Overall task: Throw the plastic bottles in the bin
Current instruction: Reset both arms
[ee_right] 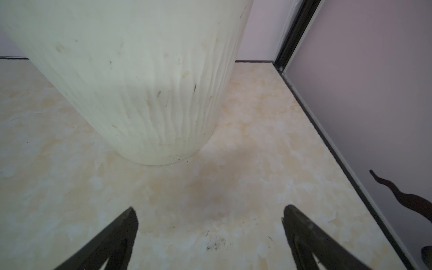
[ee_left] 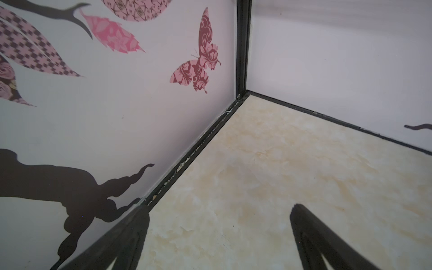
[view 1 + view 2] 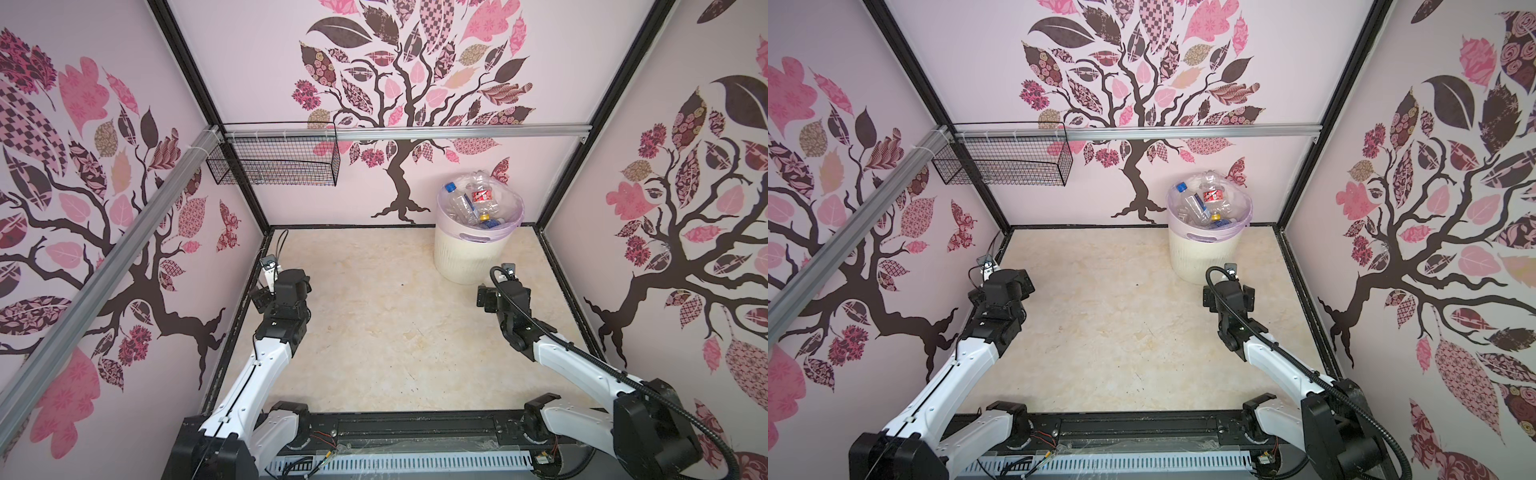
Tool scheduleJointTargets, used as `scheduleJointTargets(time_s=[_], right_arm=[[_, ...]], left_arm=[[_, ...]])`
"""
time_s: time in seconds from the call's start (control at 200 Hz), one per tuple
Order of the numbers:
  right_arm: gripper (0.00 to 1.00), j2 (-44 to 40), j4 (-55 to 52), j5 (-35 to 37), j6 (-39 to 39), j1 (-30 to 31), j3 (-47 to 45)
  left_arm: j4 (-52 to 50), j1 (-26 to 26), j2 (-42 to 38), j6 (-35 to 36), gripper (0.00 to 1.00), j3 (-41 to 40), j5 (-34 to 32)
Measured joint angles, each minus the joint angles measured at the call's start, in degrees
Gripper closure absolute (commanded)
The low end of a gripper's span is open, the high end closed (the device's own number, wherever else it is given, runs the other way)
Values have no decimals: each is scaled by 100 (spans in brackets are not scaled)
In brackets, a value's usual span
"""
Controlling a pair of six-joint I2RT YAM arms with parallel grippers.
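We are holding our left claw (image 2: 219,207) wide open with nothing in it, well to the left of the bin (image 3: 469,257), down by the side wall (image 2: 117,117). We are looking over the table (image 3: 374,332) between that claw and the bin, and we are seeing no bottle lying on it, so the job is looking done. The plastic bottles (image 3: 467,203) are all sitting inside the bin, piled up to its rim. They are looking light, thin and squashy, and smooth enough to slip. So we are thinking a soft pinch across the middle, on the label, would be best. We are holding our right claw (image 1: 210,208) wide open and empty too, just beside the bin at its front right, raised over the table.
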Motion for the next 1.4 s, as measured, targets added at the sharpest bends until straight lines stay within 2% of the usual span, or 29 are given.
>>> scheduleJointTargets(time_s=[0.165,0.34,0.54,0.676,0.876,0.971,1.051,1.401], right_arm=[[0,55,942,483,-374,-31,-352],[1,326,1768,616,-490,-48,-612],[0,706,2616,680,-522,-90,-1023],[1,984,3477,852,-560,-138,-1360],[0,1506,4430,874,-605,-205,-1622],[1,1596,4913,839,-664,-214,-1705],[1,1672,5259,826,-717,-216,-1777],[0,2568,6743,822,-999,-225,-2028]], left_arm=[[529,354,935,-256,2,-310,372],[1237,588,1694,-361,2,-452,695],[2457,586,2297,-9,2,-651,953],[3628,564,2640,479,1,-968,1480],[4207,612,2741,815,1,-1167,2168],[4962,713,2824,927,2,-1429,2675],[5007,750,2872,977,2,-1521,2907],[5372,752,2889,1043,2,-1550,3136]])
